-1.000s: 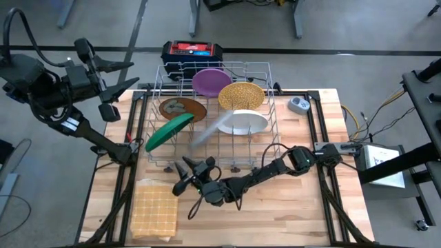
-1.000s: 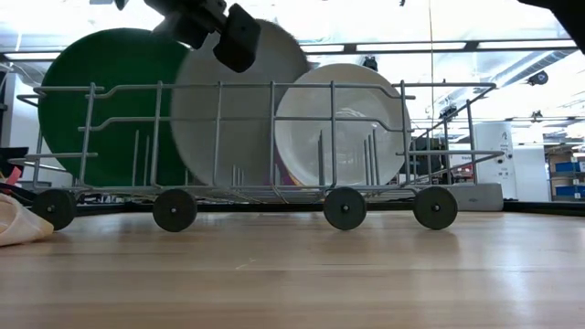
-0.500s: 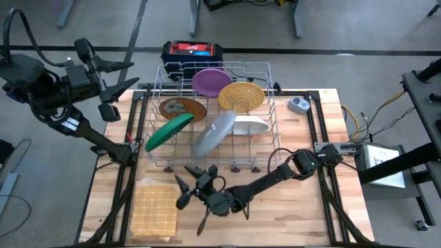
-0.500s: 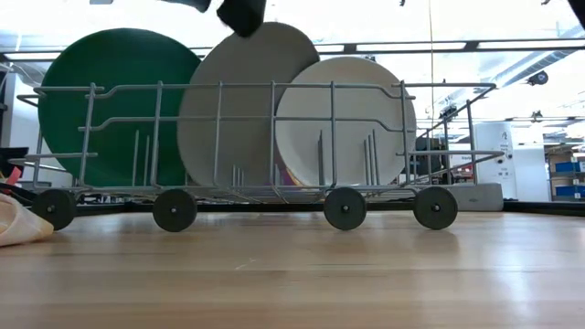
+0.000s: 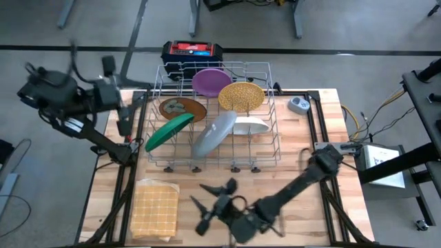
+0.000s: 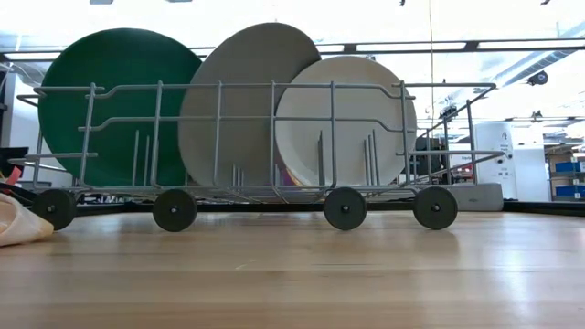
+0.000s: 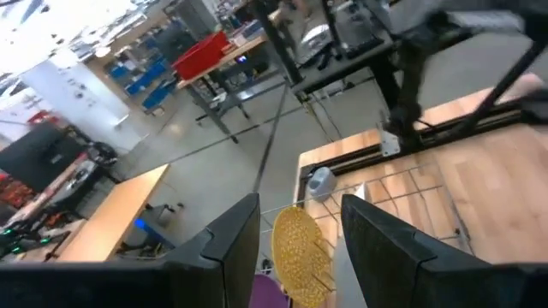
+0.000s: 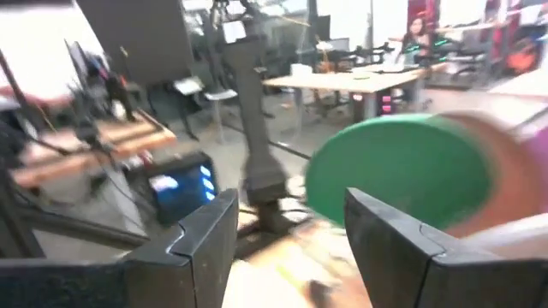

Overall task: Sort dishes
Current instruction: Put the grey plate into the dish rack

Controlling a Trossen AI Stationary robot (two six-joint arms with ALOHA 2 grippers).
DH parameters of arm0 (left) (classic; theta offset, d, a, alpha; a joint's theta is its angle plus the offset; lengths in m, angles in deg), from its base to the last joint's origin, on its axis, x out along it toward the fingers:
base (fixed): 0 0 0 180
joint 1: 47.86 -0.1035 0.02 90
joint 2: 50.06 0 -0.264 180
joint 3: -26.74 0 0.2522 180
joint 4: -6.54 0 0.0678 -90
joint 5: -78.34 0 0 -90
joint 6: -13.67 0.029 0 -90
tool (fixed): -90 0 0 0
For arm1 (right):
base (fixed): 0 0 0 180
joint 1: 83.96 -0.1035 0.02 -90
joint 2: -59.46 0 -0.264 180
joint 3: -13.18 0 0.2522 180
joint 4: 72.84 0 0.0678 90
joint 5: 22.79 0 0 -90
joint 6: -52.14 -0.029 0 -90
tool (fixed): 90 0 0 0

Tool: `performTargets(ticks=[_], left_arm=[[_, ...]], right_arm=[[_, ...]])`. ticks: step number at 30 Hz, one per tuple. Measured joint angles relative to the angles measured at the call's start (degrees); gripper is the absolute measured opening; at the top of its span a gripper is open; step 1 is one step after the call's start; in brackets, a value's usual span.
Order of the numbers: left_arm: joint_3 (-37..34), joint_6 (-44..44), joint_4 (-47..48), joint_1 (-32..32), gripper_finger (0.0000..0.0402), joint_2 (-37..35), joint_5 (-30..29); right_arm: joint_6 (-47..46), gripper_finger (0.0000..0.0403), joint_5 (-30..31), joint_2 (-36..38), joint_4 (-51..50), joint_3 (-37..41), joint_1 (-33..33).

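Observation:
A wheeled wire rack stands mid-table and holds the dishes on edge. At the back are a purple plate, a yellow speckled plate and a brown one. In front are a green plate, a grey one and a white one. The grey plate leans toward the white one. My right gripper hovers open near the table's near edge. My left gripper is open, high beyond the rack's left side.
A tan waffle cloth lies at the near left of the table. A small grey-blue gadget sits at the far right. A black and red box stands behind the rack. Bare wood stretches between the rack and the near edge.
My right gripper has drawn away from the top of the grey plate, rising and going toward the table's near edge. The grey plate has stayed in the rack and has tipped a little toward the white plate. My left gripper has swung toward the rack and sunk a little.

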Motion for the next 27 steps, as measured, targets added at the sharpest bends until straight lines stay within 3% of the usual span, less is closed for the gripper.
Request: performTargets(ticks=[3,6,8,11,18,21,27], left_arm=[[0.0,0.1,0.7,0.0,0.0155,0.5,4.8],[0.0,-2.7,3.4,0.0,0.0155,0.9,16.4],[-0.5,-5.5,4.8,0.1,0.0155,1.4,21.6],[-2.2,-8.4,5.7,0.4,0.0155,2.1,21.8],[-13.4,-15.9,3.6,1.6,0.0155,2.8,20.3],[-20.8,-18.7,0.0,3.3,0.0155,1.9,15.9],[-33.8,-22.8,-6.5,7.2,0.0155,-1.4,3.6]], right_arm=[[-11.6,0.0179,-2.4,8.8,-22.2,0.0,-0.3],[-20.6,0.0163,-8.3,16.1,-41.8,0.0,0.9],[-22.1,0.0149,-8.8,19.9,-51.8,0.3,1.9],[-19.2,0.0126,-7.9,24.3,-61.5,1.7,3.2],[-5.9,0.0076,-8.1,31.2,-63.7,12.6,4.9],[-1.6,0.0059,-9.0,32.8,-63.5,18.0,5.7],[9.1,0.0037,-25.2,33.8,-59.1,23.3,11.5]])
